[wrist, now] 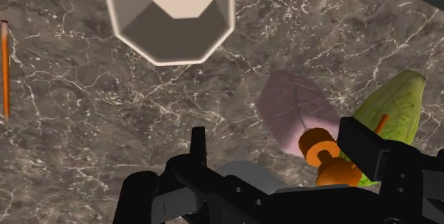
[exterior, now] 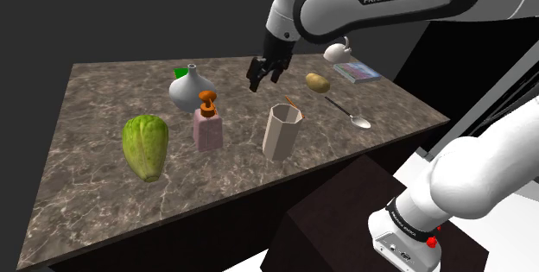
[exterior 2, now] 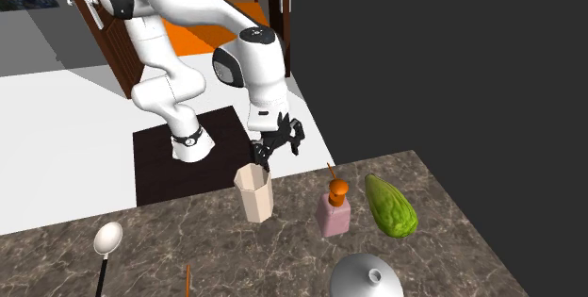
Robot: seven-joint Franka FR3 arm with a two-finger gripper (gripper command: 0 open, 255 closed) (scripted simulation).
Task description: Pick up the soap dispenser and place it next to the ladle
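The soap dispenser (exterior: 207, 123) is a pink bottle with an orange pump, upright on the dark marble table (exterior: 104, 175) between a green lettuce and a beige cup. It also shows in the second exterior view (exterior 2: 334, 210) and under the hand (wrist: 292, 109). My gripper (exterior: 263, 73) hangs open in the air, above and behind the cup, apart from the dispenser. In the wrist view the gripper (wrist: 281, 148) is spread, and the orange pump sits just inside the right finger (wrist: 363, 144), well below it. The silver ladle (exterior: 350, 113) lies flat near the shoulder view's right table edge, also seen in the second exterior view (exterior 2: 106, 243).
A beige faceted cup (exterior: 282, 130) stands between dispenser and ladle. A grey vase (exterior: 192, 91) is behind the dispenser, a lettuce (exterior: 145, 145) on its far side from the cup. A potato (exterior: 318, 82), a white teapot (exterior: 337, 52), a book (exterior: 357, 72) and an orange pencil (exterior: 291, 104) lie near the ladle.
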